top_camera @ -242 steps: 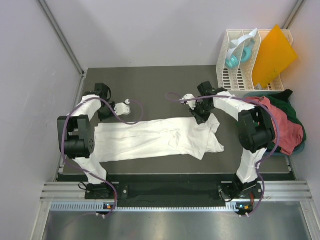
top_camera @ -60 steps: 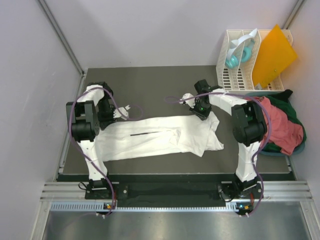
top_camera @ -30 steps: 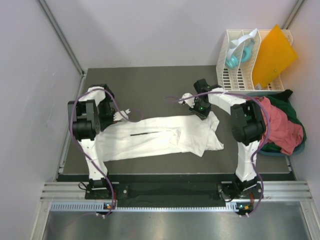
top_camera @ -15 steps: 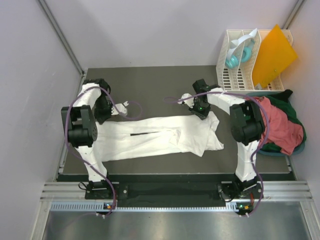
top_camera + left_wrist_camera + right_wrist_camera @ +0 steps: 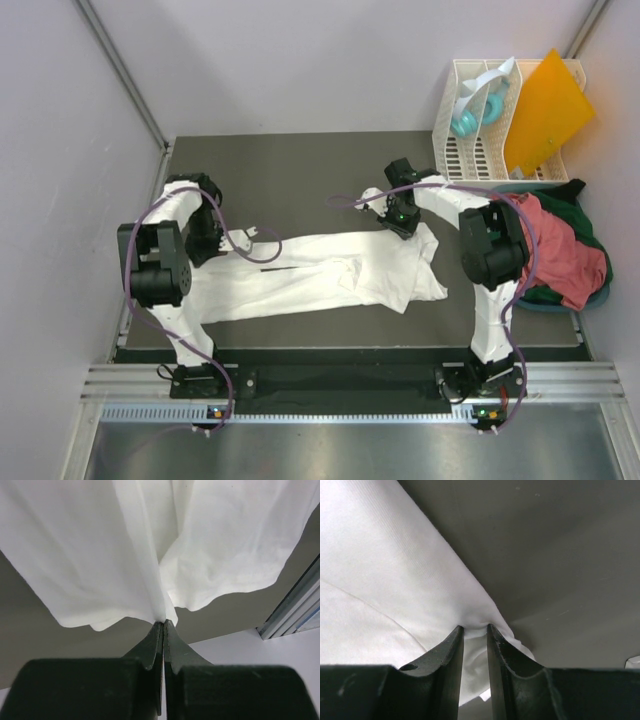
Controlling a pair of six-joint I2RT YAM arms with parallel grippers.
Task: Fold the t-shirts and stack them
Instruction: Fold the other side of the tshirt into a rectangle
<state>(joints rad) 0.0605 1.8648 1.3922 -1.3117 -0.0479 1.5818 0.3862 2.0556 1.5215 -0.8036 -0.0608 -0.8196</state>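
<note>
the white t-shirt [image 5: 320,275] is thin, floppy cloth: light, with no stiffness, and it will sag and crease wherever it isn't supported. i judge the sensible holds are on its edges, two at once, with the span between them taut. it lies spread in a long band on the table [image 5: 300,165], to the left of the rack [image 5: 470,150] and nearer the arm bases than the rack is. the salmon-red shirt [image 5: 565,255] and the dark green shirt [image 5: 588,210] sit heaped just on the near side of the rack, not yet folded.

the right gripper [image 5: 475,627] is down at the shirt end closest to the rack, its jaws slightly apart around a small pinch of the edge, with a bunch of cloth visible between them. the left gripper [image 5: 163,625] is at the end farthest from the rack, jaws pressed fully together with a gathered fold of white cloth caught at the tips and draping away from them.

both arms reach forward from their bases and bend down at the wrist. the right elbow is just in front of the rack, and the left arm curls along the table edge opposite the rack. with grips this small, i'd expect the fabric to slip out under a quick pull.
</note>
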